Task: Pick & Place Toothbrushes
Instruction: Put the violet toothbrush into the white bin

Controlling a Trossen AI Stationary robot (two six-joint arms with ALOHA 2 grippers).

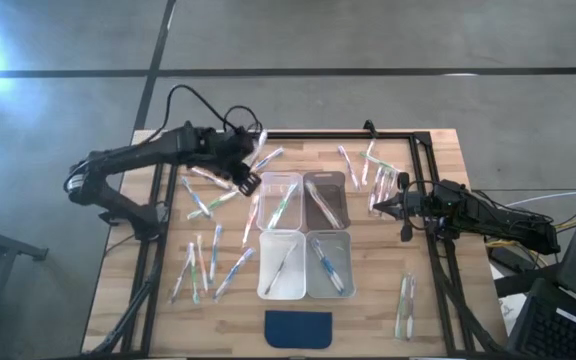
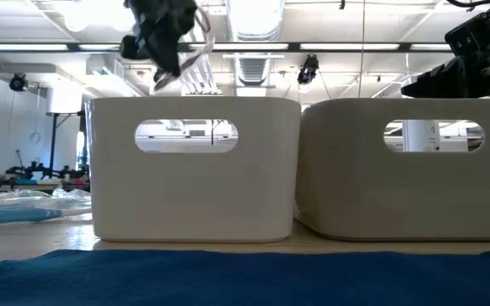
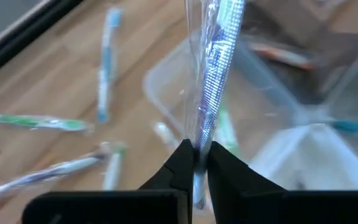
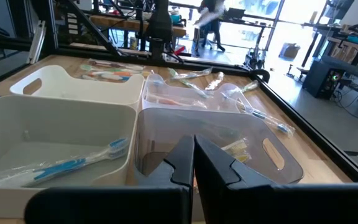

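Observation:
My left gripper (image 3: 196,154) hangs above the table's far left part (image 1: 247,174), next to the far left clear bin (image 1: 279,199). It is shut on a toothbrush in a clear wrapper (image 3: 219,56). This shows high up in the low view too (image 2: 196,58). More toothbrushes lie flat on the wood to the left (image 1: 204,200), near left (image 1: 204,266) and far right (image 1: 373,172). Each of the bins holds one or two. My right gripper (image 4: 193,163) waits shut at the right of the bins (image 1: 380,207), touching nothing. My left gripper pinches the wrapped toothbrush between its two fingertips (image 3: 180,163), close to one end (image 3: 199,144). The fingers slant down from the table's left. The long rest of the brush sticks out ahead of them, lifted clear of the table.
Four bins stand two by two at the table's middle: far right (image 1: 325,199), near left (image 1: 282,266), near right (image 1: 330,266). A dark blue pad (image 1: 299,328) lies at the near edge. Two toothbrushes (image 1: 405,306) lie near right. A black frame rail (image 1: 423,160) edges the table.

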